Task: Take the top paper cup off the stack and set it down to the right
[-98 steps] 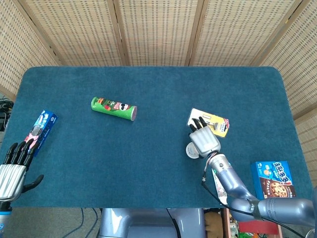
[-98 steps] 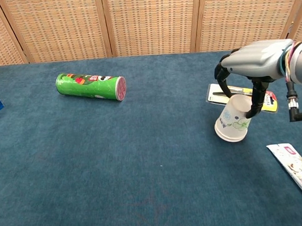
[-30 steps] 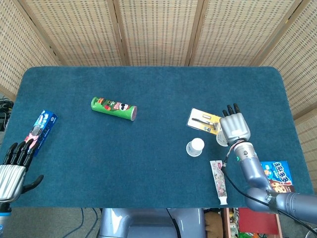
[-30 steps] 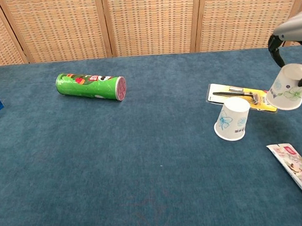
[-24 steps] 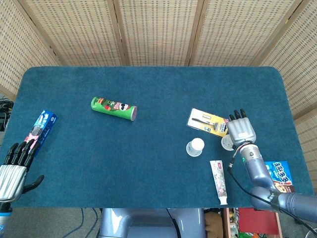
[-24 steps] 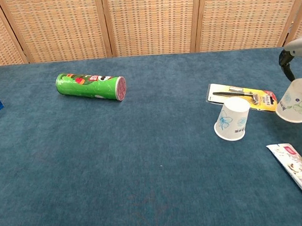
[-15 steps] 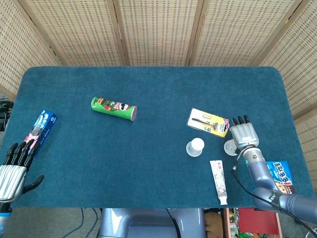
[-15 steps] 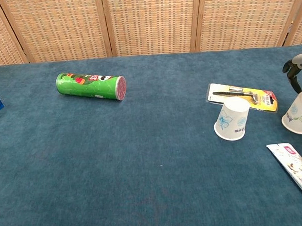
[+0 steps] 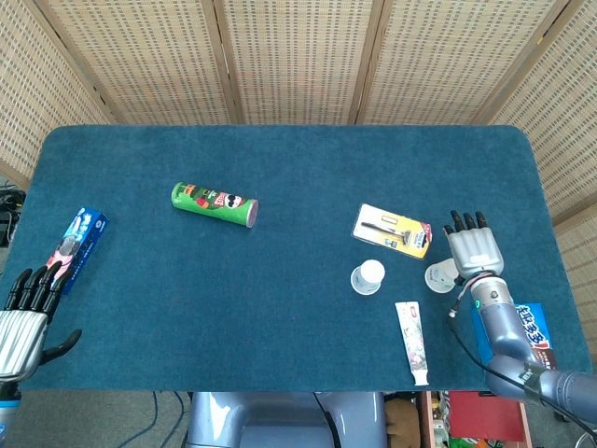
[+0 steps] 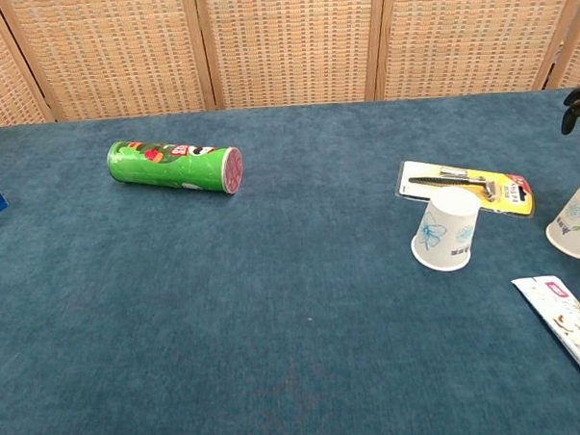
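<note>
My right robot hand [image 9: 474, 250] sits just right of the white paper cup with the green flower print [image 9: 440, 275], fingers straight and apart, nothing in them; whether it touches the cup wall I cannot tell from the head view, and the chest view catches only a dark fingertip at the frame edge. That cup stands upside down on the blue-carpeted worktop [image 9: 280, 308], well to the right of the other inverted white paper cup with a blue print [image 10: 446, 231], which marks the stack's place. I judge the set-down done; all that is left is to draw the arm clear without knocking the cup. Beyond the two cups lies a yellow-backed razor pack [image 9: 393, 230], and a pink-patterned tube [image 9: 411, 343] rests near the front edge. My left robot hand [image 9: 23, 322] hangs idle at the near left corner, fingers extended, holding nothing.
</note>
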`<control>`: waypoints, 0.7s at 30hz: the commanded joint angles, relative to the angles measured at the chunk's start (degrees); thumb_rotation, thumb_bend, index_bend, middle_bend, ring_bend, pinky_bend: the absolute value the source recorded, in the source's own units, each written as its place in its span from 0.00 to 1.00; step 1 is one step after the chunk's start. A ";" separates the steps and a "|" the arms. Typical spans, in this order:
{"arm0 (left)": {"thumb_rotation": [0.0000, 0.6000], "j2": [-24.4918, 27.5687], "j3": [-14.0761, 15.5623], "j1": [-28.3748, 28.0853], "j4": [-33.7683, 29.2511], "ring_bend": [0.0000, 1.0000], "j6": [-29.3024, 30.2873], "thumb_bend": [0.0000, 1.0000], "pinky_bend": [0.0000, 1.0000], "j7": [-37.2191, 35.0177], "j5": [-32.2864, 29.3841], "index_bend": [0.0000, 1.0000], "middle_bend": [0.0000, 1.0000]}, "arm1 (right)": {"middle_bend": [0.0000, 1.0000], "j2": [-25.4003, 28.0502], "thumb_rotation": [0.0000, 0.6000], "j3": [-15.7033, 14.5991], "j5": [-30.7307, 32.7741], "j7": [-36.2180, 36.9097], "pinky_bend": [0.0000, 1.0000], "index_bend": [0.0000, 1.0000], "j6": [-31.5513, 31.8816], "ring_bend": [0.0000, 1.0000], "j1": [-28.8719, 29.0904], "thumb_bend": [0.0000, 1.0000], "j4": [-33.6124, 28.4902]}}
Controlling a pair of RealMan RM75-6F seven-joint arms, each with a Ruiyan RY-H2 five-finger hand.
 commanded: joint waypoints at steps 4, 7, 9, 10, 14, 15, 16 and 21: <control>1.00 0.13 -0.11 -0.02 0.32 0.00 -0.10 0.24 0.00 -0.99 -0.31 0.00 0.00 | 0.00 3.96 1.00 -1.07 -20.76 16.86 0.00 0.17 9.81 0.00 -10.70 0.29 -8.34; 1.00 0.12 -0.11 -0.07 0.66 0.00 -0.40 0.24 0.00 -1.18 -0.58 0.00 0.00 | 0.00 3.17 1.00 -3.23 -31.26 23.81 0.00 0.15 15.26 0.00 -15.98 0.29 -7.78; 1.00 0.14 -0.14 -0.01 0.79 0.00 -0.35 0.24 0.00 -1.38 -0.73 0.00 0.00 | 0.00 1.63 1.00 -4.59 -37.21 26.91 0.00 0.12 19.18 0.00 -19.12 0.27 -5.62; 1.00 0.18 -0.16 0.03 0.85 0.00 -0.30 0.24 0.00 -1.51 -0.78 0.00 0.00 | 0.00 0.76 1.00 -5.21 -39.58 27.93 0.00 0.10 20.89 0.00 -20.51 0.26 -4.24; 1.00 0.22 -0.35 0.04 1.05 0.00 -0.18 0.24 0.00 -1.99 -0.98 0.00 0.00 | 0.00 -3.22 1.00 -6.31 -45.71 31.68 0.00 0.01 26.87 0.00 -25.82 0.21 1.25; 1.00 0.20 -0.36 -0.01 1.07 0.00 -0.28 0.25 0.00 -1.98 -1.04 0.00 0.00 | 0.00 -3.79 1.00 -6.43 -46.60 32.54 0.00 0.00 27.60 0.00 -26.68 0.21 2.14; 1.00 0.18 -0.39 -0.07 1.07 0.00 -0.39 0.25 0.00 -1.93 -1.10 0.00 0.00 | 0.00 -4.24 1.00 -6.49 -47.36 33.34 0.00 0.00 28.21 0.00 -27.42 0.21 2.90; 1.00 -0.12 -0.28 -0.34 0.91 0.00 -0.95 0.24 0.00 -0.94 -0.99 0.00 0.00 | 0.00 -5.70 1.00 -6.26 -49.58 36.57 0.00 0.00 29.65 0.00 -30.57 0.21 5.78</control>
